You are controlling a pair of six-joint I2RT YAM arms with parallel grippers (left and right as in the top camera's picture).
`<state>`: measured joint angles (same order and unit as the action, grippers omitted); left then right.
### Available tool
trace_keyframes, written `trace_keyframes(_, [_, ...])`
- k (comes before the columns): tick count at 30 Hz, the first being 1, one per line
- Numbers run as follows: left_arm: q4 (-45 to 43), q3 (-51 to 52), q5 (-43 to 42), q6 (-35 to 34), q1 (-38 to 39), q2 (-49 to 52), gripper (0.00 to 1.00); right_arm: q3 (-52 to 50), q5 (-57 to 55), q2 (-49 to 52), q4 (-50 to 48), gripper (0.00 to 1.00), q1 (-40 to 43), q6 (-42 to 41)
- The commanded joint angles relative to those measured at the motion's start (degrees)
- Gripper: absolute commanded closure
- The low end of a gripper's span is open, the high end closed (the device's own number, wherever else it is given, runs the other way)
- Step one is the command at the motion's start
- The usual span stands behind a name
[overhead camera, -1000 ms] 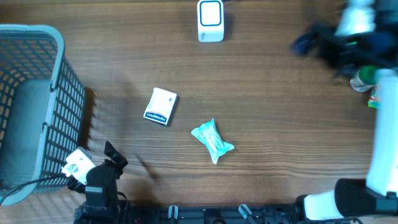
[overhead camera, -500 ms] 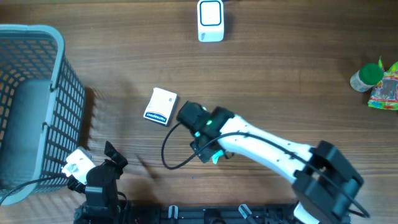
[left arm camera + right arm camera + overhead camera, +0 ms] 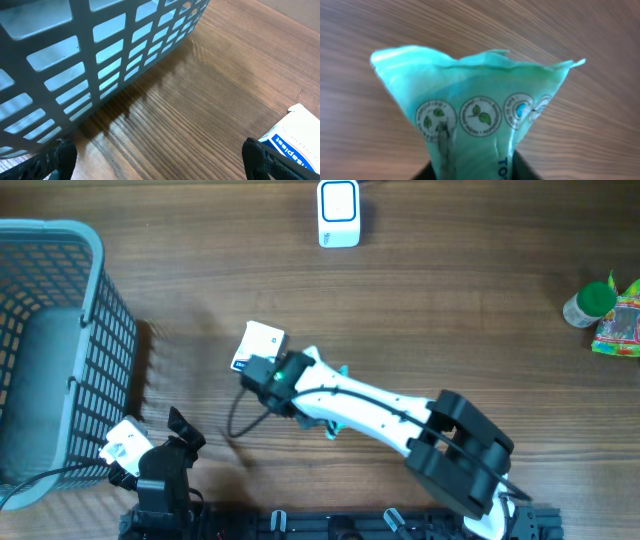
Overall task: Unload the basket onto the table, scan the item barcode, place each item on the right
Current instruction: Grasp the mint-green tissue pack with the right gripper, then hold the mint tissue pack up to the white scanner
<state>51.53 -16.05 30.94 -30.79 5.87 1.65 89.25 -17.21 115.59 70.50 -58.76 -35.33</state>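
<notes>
A green wipes packet [image 3: 475, 115] fills the right wrist view, pinched at its lower end between the jaws of my right gripper [image 3: 480, 172], which is shut on it. From overhead, the right arm lies across the packet and only a teal corner [image 3: 330, 430] shows beside the right gripper [image 3: 325, 418]. The white scanner [image 3: 339, 213] stands at the table's far edge. My left gripper [image 3: 160, 160] is open over bare wood at the front left [image 3: 160, 445], with nothing between its fingers.
A white box with a blue label [image 3: 262, 342] lies just beyond the right gripper; it also shows in the left wrist view [image 3: 295, 135]. A grey mesh basket [image 3: 50, 350] fills the left side. A green-capped bottle [image 3: 590, 302] and a colourful packet [image 3: 620, 325] sit far right.
The right arm swung in from the far right to the middle of the table, came down over the green packet and shut on it. The left arm has not moved.
</notes>
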Motion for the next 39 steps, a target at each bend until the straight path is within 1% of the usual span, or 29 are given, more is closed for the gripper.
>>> trace_keyframes(1, [0.0,0.0,-0.1,-0.1,-0.3,-0.3,0.0,9.3,26.3,-2.1,-0.6,0.96,4.2,8.0])
trace_keyframes(2, [0.0,0.0,-0.1,-0.1,-0.3,-0.3,0.0,9.3,41.1,-2.3,-0.9,0.96,7.0,10.8])
trace_keyframes(3, [0.0,0.0,-0.1,-0.1,-0.3,-0.3,0.0,8.9,60.7,-2.3,-0.4,0.96,10.4,17.6])
trace_keyframes(4, [0.0,0.0,-0.1,-0.1,-0.3,-0.3,0.0,8.6,74.4,-2.3,0.8,0.96,13.0,23.6])
trace_keyframes(5, [0.0,0.0,-0.1,-0.1,-0.3,-0.3,0.0,8.6,78.7,-2.3,2.0,0.96,14.2,25.0])
trace_keyframes(6, [0.0,0.0,-0.1,-0.1,-0.3,-0.3,0.0,8.6,80.9,-2.3,4.9,0.96,16.9,22.7])
trace_keyframes(7, [0.0,0.0,-0.1,-0.1,-0.3,-0.3,0.0,8.6,80.7,-2.3,6.4,0.96,19.6,18.6])
trace_keyframes(9, [0.0,0.0,-0.1,-0.1,-0.3,-0.3,0.0,8.6,80.7,-2.3,6.0,0.96,23.9,13.4])
trace_keyframes(12, [0.0,0.0,-0.1,-0.1,-0.3,-0.3,0.0,8.5,84.7,-0.5,3.8,0.96,31.3,9.7])
trace_keyframes(13, [0.0,0.0,-0.1,-0.1,-0.3,-0.3,0.0,8.5,86.8,0.5,1.9,0.96,32.7,10.1])
trace_keyframes(14, [0.0,0.0,-0.1,-0.1,-0.3,-0.3,0.0,8.5,88.1,2.1,-3.0,0.96,34.4,12.8])
trace_keyframes(15, [0.0,0.0,-0.1,-0.1,-0.3,-0.3,0.0,8.5,84.5,3.5,-7.2,0.96,35.3,14.3])
trace_keyframes(16, [0.0,0.0,-0.1,-0.1,-0.3,-0.3,0.0,8.5,81.7,4.3,-8.6,0.96,35.3,14.1])
trace_keyframes(17, [0.0,0.0,-0.1,-0.1,-0.3,-0.3,0.0,8.5,81.9,4.7,-10.4,0.96,35.3,15.6])
trace_keyframes(18, [0.0,0.0,-0.1,-0.1,-0.3,-0.3,0.0,8.5,84.2,4.7,-15.4,0.95,35.2,16.7])
trace_keyframes(19, [0.0,0.0,-0.1,-0.1,-0.3,-0.3,0.0,8.5,92.7,4.7,-20.7,0.96,34.9,26.0])
trace_keyframes(20, [0.0,0.0,-0.1,-0.1,-0.3,-0.3,0.0,8.5,104.8,4.7,-23.5,0.96,34.4,39.6])
trace_keyframes(21, [0.0,0.0,-0.1,-0.1,-0.3,-0.3,0.0,8.5,110.2,4.9,-23.8,0.96,33.8,50.8])
trace_keyframes(24, [0.0,0.0,-0.1,-0.1,-0.3,-0.3,0.0,7.5,110.2,5.0,-24.6,0.96,31.1,66.1])
trace_keyframes(25, [0.0,0.0,-0.1,-0.1,-0.3,-0.3,0.0,7.0,110.2,5.0,-26.1,0.96,30.1,69.8])
trace_keyframes(26, [0.0,0.0,-0.1,-0.1,-0.3,-0.3,0.0,6.8,110.2,5.0,-28.9,0.96,28.9,71.9])
trace_keyframes(28, [0.0,0.0,-0.1,-0.1,-0.3,-0.3,0.0,6.7,109.8,5.1,-35.9,0.96,27.1,72.0])
trace_keyframes(29, [0.0,0.0,-0.1,-0.1,-0.3,-0.3,0.0,6.7,106.9,5.1,-39.5,0.96,26.4,71.9])
trace_keyframes(30, [0.0,0.0,-0.1,-0.1,-0.3,-0.3,0.0,6.7,101.7,5.1,-40.2,0.96,25.6,71.1])
trace_keyframes(31, [0.0,0.0,-0.1,-0.1,-0.3,-0.3,0.0,6.7,99.4,5.1,-40.2,0.96,25.2,71.3])
trace_keyframes(34, [0.0,0.0,-0.1,-0.1,-0.3,-0.3,0.0,6.7,109.2,5.1,-40.6,0.96,25.4,81.2])
trace_keyframes(36, [0.0,0.0,-0.1,-0.1,-0.3,-0.3,0.0,6.7,110.2,5.1,-40.9,0.96,25.5,81.4])
trace_keyframes(39, [0.0,0.0,-0.1,-0.1,-0.3,-0.3,0.0,6.7,110.3,5.1,-40.5,0.96,25.4,78.1])
